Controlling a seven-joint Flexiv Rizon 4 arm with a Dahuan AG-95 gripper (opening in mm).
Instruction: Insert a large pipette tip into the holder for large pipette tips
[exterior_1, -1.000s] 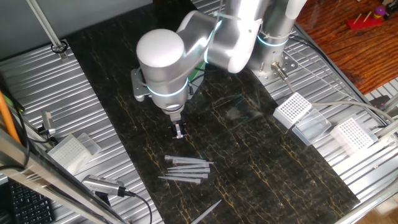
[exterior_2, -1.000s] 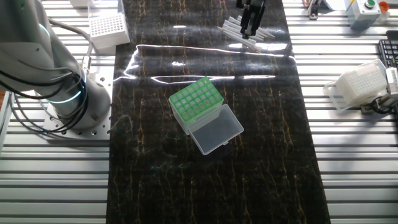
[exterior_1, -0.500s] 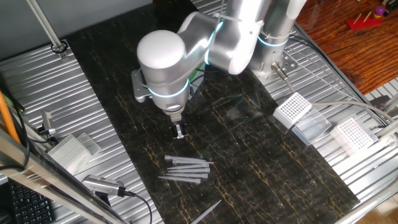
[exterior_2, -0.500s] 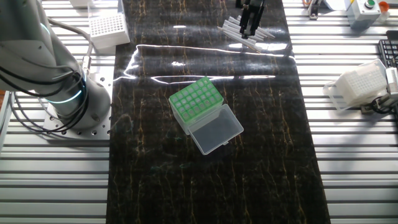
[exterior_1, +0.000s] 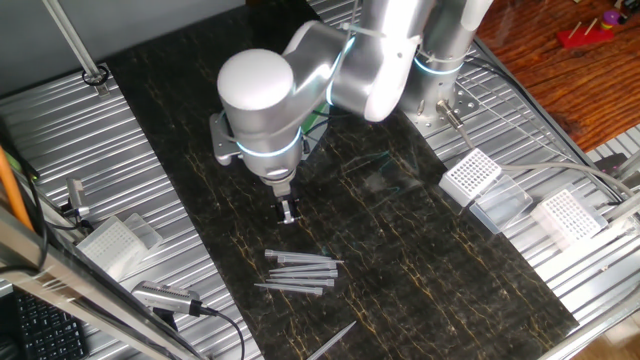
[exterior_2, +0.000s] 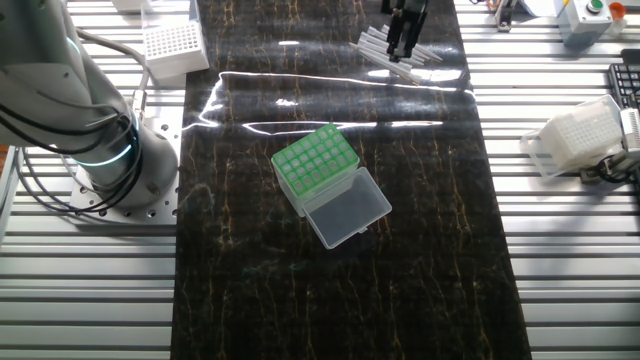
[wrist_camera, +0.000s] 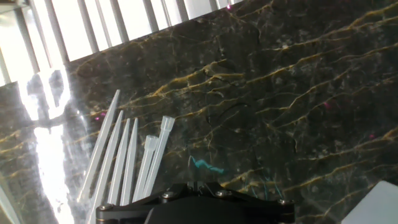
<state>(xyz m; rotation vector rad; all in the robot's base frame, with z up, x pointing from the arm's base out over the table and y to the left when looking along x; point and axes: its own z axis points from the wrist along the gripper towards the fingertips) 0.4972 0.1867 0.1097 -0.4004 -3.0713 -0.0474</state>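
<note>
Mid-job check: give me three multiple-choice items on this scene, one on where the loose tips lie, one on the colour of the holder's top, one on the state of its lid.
1. Where do the loose tips lie?
A. On the dark mat, just ahead of the tool
B. Inside the holder
C. On the metal slats beside the arm's base

2. What colour is the perforated top of the holder?
A. White
B. Green
C. Red

3. What state is the holder's lid in?
A. Shut over the top
B. Missing
C. Swung open, lying beside the box

Answers:
1 A, the tips lie side by side on the dark mat near the tool.
2 B, the grid of holes is bright green.
3 C, the clear lid lies flat on the mat next to the body.
</note>
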